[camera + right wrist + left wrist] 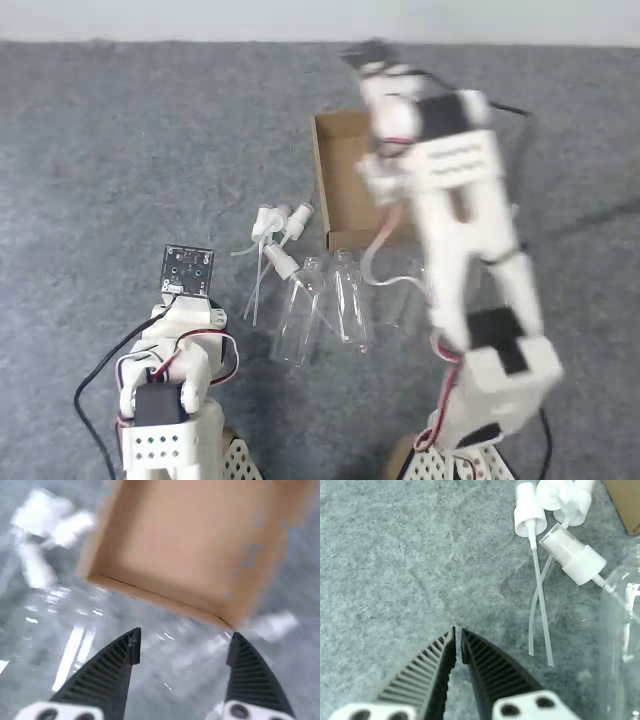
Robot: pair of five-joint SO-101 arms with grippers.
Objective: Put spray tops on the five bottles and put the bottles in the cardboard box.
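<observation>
Several clear bottles (300,312) without tops lie side by side on the grey carpet just in front of the open cardboard box (340,180). White spray tops (275,225) with thin dip tubes lie loose to the left of the box. My left gripper (458,630) is shut and empty, low over bare carpet short of the spray tops (572,555). My right gripper (185,639) is open and empty. It hangs above the lying bottles (75,640), near the front edge of the box (200,545).
The right arm (450,200) stretches over the bottles on the right toward the box and hides some of them. A white piece (272,625) lies by the box's corner. Carpet to the left of the left arm (170,380) is bare.
</observation>
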